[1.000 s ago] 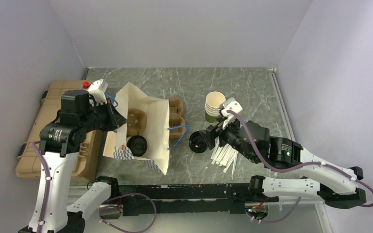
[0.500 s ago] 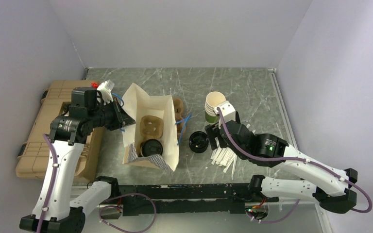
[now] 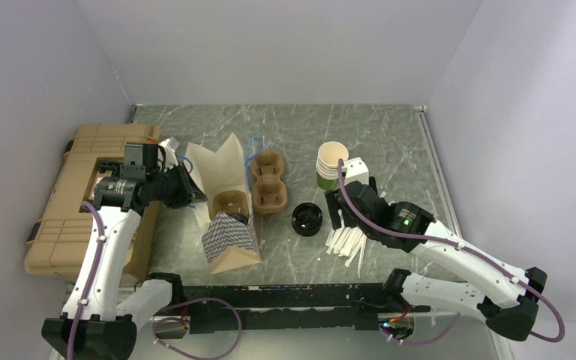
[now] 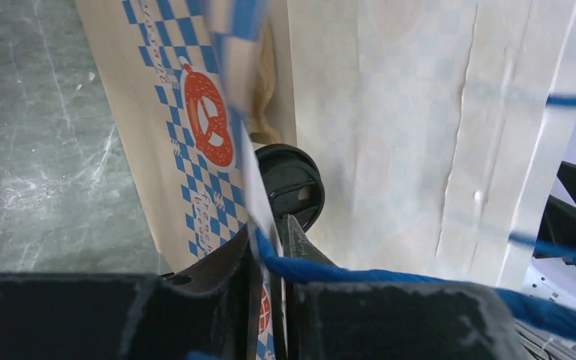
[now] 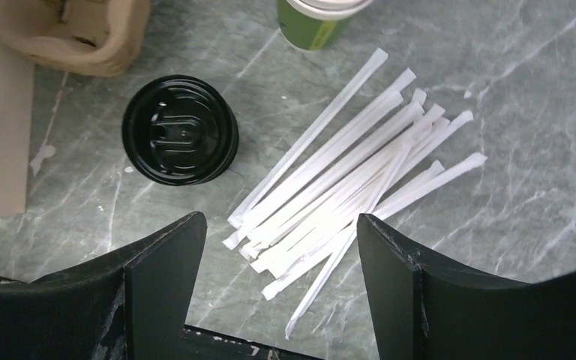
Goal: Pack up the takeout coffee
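**A:** Where do we find the takeout coffee (image 4: pixel 289 184)?

**B:** We see its black lid inside the paper bag (image 3: pixel 229 236) at the left of the bench (image 3: pixel 390 135). A cardboard cup carrier (image 3: pixel 229 202) shows in the bag's mouth.

**A:** And the jaws?

**B:** We see the left jaws clamped on the bag's checked rim and its blue cord handle (image 4: pixel 390 274). The right jaws stand wide apart over wrapped straws (image 5: pixel 345 180), near a pile of black lids (image 5: pixel 180 129).
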